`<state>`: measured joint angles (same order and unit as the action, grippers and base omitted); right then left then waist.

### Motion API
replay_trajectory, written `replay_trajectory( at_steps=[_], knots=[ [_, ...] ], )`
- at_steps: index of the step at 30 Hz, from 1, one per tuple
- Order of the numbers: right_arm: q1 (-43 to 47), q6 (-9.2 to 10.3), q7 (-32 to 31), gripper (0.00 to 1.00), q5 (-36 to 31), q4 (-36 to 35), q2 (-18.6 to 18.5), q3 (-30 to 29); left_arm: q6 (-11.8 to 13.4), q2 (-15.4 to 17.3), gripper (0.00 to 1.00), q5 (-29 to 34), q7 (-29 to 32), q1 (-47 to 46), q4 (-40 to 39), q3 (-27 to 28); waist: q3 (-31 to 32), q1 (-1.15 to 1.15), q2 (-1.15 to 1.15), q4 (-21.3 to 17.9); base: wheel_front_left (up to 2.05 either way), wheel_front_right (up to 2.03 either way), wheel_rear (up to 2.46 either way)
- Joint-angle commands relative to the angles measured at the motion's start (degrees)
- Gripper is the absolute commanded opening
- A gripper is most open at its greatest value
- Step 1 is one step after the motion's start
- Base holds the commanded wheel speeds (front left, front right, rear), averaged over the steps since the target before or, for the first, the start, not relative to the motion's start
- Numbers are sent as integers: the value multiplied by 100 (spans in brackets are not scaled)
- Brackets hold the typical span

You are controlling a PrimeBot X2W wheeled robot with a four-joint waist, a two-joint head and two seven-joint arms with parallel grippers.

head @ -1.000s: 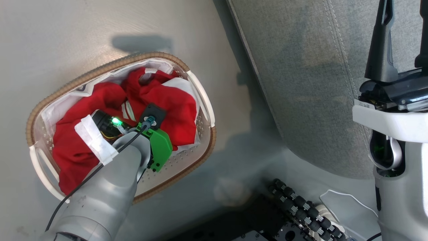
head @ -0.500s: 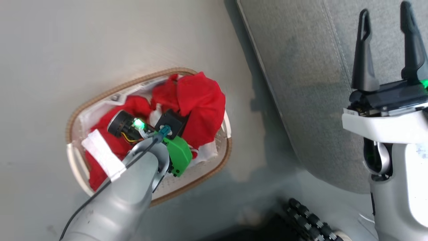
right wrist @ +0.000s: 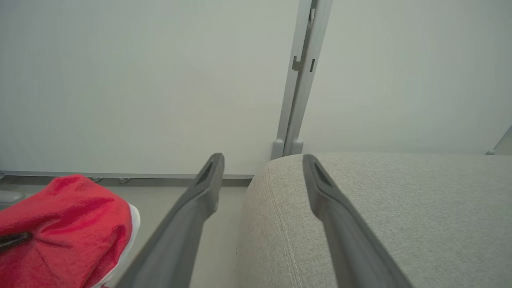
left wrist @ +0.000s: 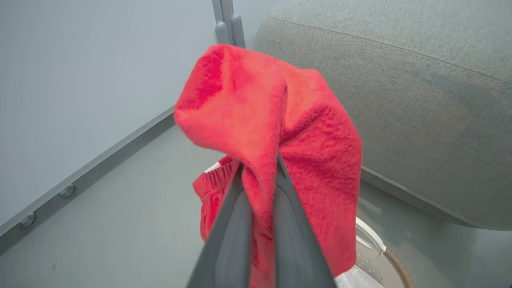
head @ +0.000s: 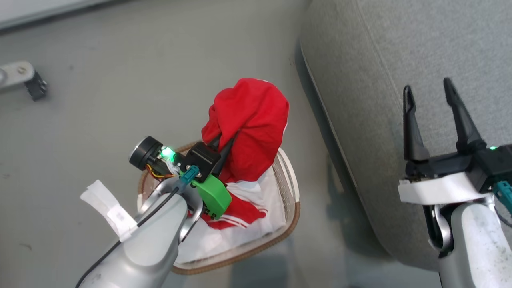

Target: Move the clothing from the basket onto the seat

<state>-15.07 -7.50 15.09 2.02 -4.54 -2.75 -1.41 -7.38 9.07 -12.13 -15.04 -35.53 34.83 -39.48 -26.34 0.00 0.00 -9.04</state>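
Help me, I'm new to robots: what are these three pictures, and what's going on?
It's a two-armed robot. One picture looks down from its head; the other two look along each arm's fingers, from wrist cameras. On the floor a basket stands beside a grey seat. The left gripper is shut on a red garment, held above the basket. A striped garment lies in the basket. The right gripper is open, holds nothing, and is near the seat.

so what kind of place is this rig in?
Probably a test room staged as a living space: grey upholstered seat, laundry basket on bare grey floor, plain partition walls joined by a metal post.
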Motion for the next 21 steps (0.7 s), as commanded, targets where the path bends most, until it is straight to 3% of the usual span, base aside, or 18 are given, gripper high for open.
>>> replay_trajectory(
  at_steps=[1,12,21],
  knots=[
    [186,2,12,100,-32,57,-24,-8,-3,76,0,60,-21,60,-89,18,1056,0,0,465,0,0,0],
    [658,2,12,100,-48,382,-23,337,-10,732,0,-236,-21,-846,-596,-215,1923,0,0,521,0,0,0],
    [451,2,12,100,-47,555,-23,873,-6,916,0,-597,13,-1635,-715,-187,2145,0,0,529,0,0,0]
  ],
)
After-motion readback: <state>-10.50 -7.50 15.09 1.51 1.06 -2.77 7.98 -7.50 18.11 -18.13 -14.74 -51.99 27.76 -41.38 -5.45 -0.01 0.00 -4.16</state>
